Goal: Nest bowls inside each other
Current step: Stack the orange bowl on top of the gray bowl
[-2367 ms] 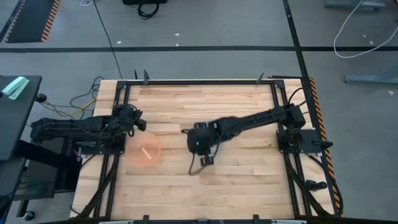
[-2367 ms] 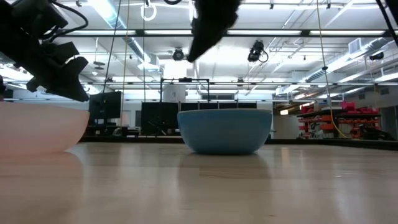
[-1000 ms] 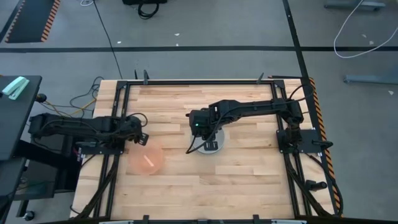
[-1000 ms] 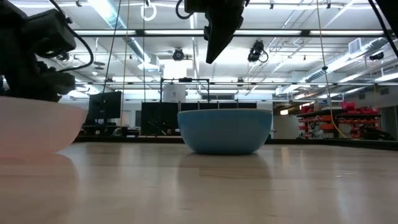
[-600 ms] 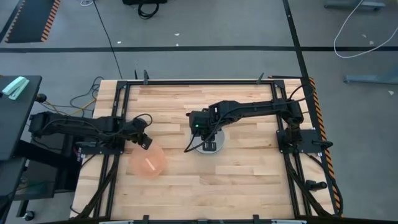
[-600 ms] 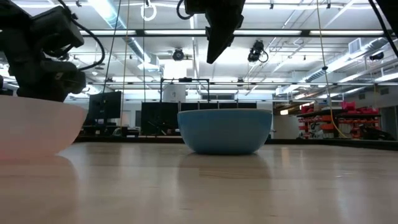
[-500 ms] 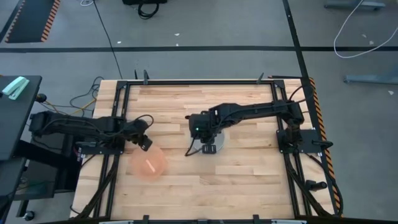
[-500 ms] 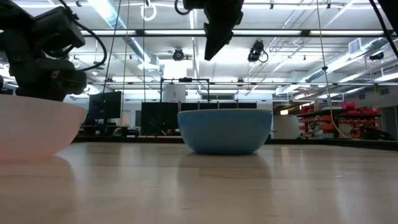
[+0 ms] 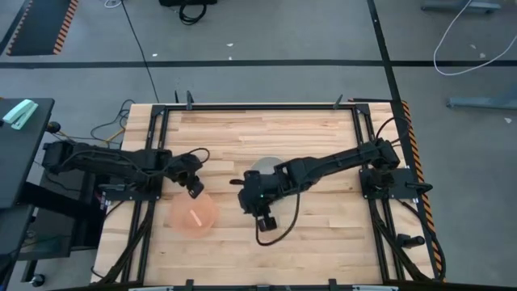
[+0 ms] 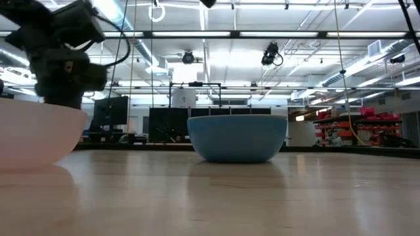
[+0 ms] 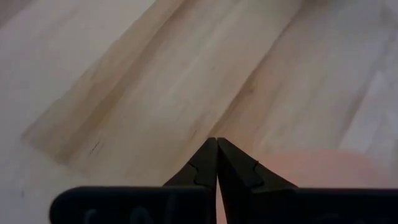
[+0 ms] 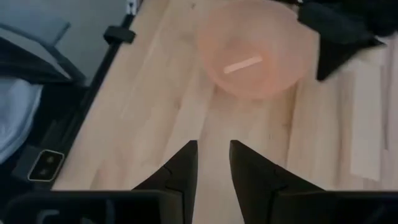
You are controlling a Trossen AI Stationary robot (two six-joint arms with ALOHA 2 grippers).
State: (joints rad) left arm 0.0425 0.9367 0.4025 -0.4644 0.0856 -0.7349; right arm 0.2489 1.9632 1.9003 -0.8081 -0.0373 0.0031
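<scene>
The translucent pink-orange bowl [image 9: 194, 215] stands upright on its base near the table's left side; it also shows at the left edge of the low view [image 10: 36, 134] and far off in the right wrist view [image 12: 255, 59]. My left gripper [image 9: 194, 187] is shut at that bowl's far rim. The blue bowl [image 10: 237, 137] stands mid-table. From above only a pale grey-white bowl [image 9: 265, 167] shows at that spot, partly under my right arm. My right gripper [image 9: 262, 215] is open, near of that bowl and right of the pink one, holding nothing. My left gripper [image 11: 216, 163] is shut and slants down at the pink bowl's far rim [image 9: 192, 199], with the outer side of one finger [image 11: 239, 171] against the bowl's edge [image 11: 292, 167]. The bowl stays upright on the table. The fingers hide the exact place of contact.
Black frame rails [image 9: 145, 218] run along the table's left and right sides [image 9: 380, 218]. Bare wood lies near of both bowls [image 9: 323, 242] and along the far part of the table [image 9: 258, 129]. A cable loop hangs below my right gripper [image 9: 271, 236].
My right gripper has drawn back from above the middle bowl toward the table's near edge and slightly left, rising out of the low view. My left gripper has moved right and toward the near edge, and the pink bowl has slid a little the same way.
</scene>
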